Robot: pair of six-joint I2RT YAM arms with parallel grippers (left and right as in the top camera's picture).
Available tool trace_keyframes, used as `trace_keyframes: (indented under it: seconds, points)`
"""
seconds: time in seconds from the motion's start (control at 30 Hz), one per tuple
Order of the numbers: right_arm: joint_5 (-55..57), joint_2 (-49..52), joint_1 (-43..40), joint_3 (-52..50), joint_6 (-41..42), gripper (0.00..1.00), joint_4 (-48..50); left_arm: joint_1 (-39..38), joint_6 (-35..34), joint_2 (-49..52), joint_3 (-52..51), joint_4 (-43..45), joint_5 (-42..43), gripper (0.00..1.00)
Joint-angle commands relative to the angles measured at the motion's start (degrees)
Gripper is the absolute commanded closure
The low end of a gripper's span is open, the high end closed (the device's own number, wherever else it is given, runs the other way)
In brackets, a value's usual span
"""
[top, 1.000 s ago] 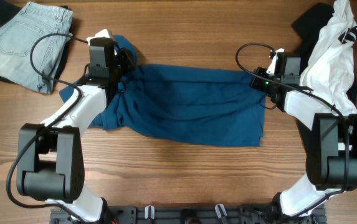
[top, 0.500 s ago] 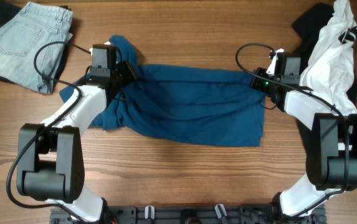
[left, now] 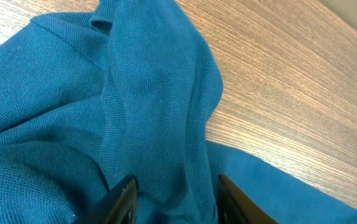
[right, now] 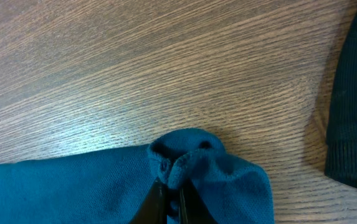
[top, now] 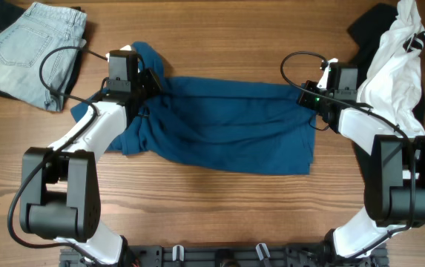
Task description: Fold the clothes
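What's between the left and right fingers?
Only the shirt, spread from the left fingers to the right fingers; the overhead view shows it.

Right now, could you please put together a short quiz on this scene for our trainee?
1. True or false: the right gripper is shut on an edge of the teal shirt.
2. What lies at the far left corner of the table, seen from the robot's side? A) pale denim jeans B) a folded towel C) a cap
3. Fill the gap: in the left wrist view, shirt fabric lies ___ the fingers of the left gripper.

Key: 1 true; 2 A; 3 between.
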Motion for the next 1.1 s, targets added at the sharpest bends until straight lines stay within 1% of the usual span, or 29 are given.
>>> trace_keyframes:
  seconds: [0.0,0.13,0.2,0.27,0.3,0.33,0.37,0.4,0.5,0.77,0.8,0.83,0.87,0.9,1.07]
  points:
    - [-1.09,1.14,0.09,0.81,-1.16,0.96,-0.07,-0.04,0.48,-0.92,-0.04,-0.52,0.02,0.60]
    - [-1.09,1.14,0.09,0.81,-1.11,0.96,-0.13,-0.04,0.50,-0.68,-0.04,-2.45,0.02,0.59]
    - [-1.09,1.14,0.09,0.81,-1.14,0.96,-0.11,-0.04,0.48,-0.39,-0.04,-2.91,0.04,0.62]
    - [-1.11,1.14,0.09,0.81,-1.11,0.96,-0.13,-0.04,0.48,-0.02,-0.04,-3.54,0.02,0.80]
    - [-1.09,1.14,0.09,0.81,-1.11,0.96,-0.15,-0.04,0.48,0.13,-0.04,-3.74,0.04,0.86]
    - [-1.11,1.14,0.09,0.81,-1.14,0.96,-0.15,-0.04,0.48,0.28,-0.04,-3.85,0.02,0.87]
    - [-1.11,1.14,0.09,0.81,-1.14,0.96,-0.24,-0.04,0.46,0.48,-0.04,-3.91,0.04,0.83]
    - [-1.11,1.14,0.09,0.81,-1.11,0.96,-0.39,-0.04,0.48,0.57,-0.04,-3.89,0.02,0.83]
    - [-1.11,1.14,0.07,0.81,-1.14,0.96,-0.70,-0.04,0.48,0.94,-0.04,-3.74,0.02,0.96]
    - [-1.11,1.14,0.09,0.81,-1.14,0.96,-0.90,-0.04,0.48,1.79,-0.04,-3.96,0.02,0.96]
    - [-1.11,1.14,0.09,0.81,-1.14,0.96,-0.94,-0.04,0.48,1.84,-0.04,-3.91,0.02,0.82]
    - [-1.11,1.14,0.09,0.81,-1.11,0.96,-0.94,-0.04,0.48,1.84,-0.04,-3.91,0.02,0.43]
    - [-1.11,1.14,0.09,0.81,-1.11,0.96,-0.96,-0.04,0.48,1.84,-0.04,-3.91,0.02,0.08]
    - [-1.11,1.14,0.09,0.81,-1.11,0.96,-0.96,-0.04,0.48,1.84,-0.04,-3.91,0.02,0.00]
    - [-1.14,1.14,0.09,0.81,-1.09,0.96,-0.96,0.57,0.50,2.01,-0.04,-3.85,-1.05,0.00]
